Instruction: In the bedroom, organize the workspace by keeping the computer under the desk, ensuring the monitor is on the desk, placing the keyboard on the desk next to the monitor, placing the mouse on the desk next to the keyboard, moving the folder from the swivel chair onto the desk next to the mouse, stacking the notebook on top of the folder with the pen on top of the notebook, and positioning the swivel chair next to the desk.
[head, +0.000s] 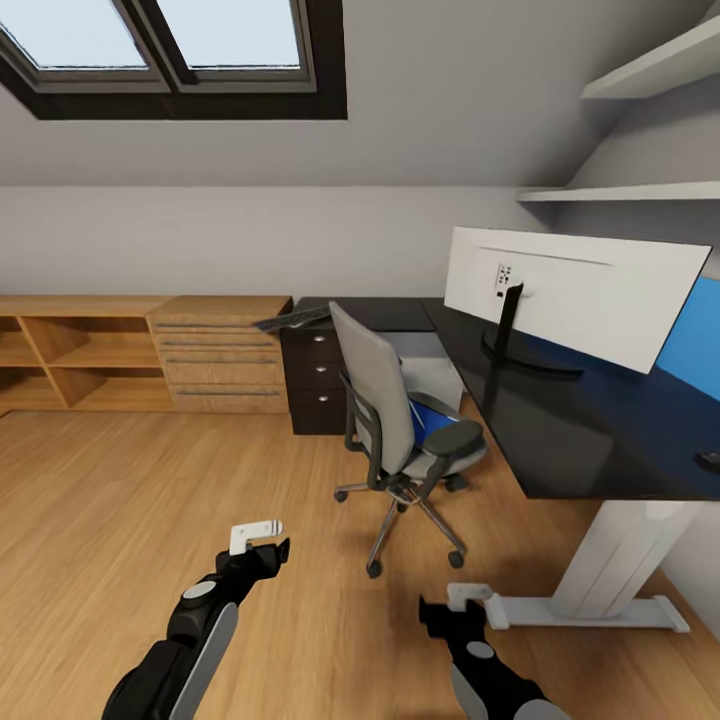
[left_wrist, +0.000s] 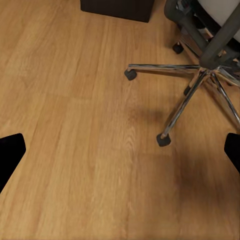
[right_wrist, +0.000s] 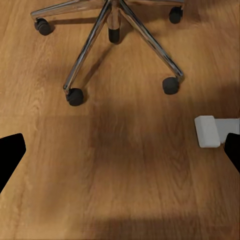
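Observation:
The swivel chair (head: 385, 405) stands on the floor beside the black desk (head: 560, 440), its back toward me. On its seat lies the blue folder (head: 432, 420). The monitor (head: 575, 300) stands on the desk with its white back facing me. A slim dark keyboard (head: 293, 320) lies tilted at the desk's far left corner. Under the desk sits the light-grey computer (head: 437, 380). A small dark shape, possibly the mouse (head: 708, 460), rests at the desk's right edge. Notebook and pen are out of view. My left gripper (head: 258, 540) (left_wrist: 120, 155) and right gripper (head: 470, 600) (right_wrist: 120, 152) hang open above the floor, empty.
The chair's chrome star base (left_wrist: 200, 75) (right_wrist: 115, 25) lies just ahead of both grippers. The desk's white foot (head: 600, 610) (right_wrist: 210, 131) is near my right gripper. A wooden drawer chest (head: 215, 350) and open shelves (head: 70, 360) line the far wall. Wood floor opens to the left.

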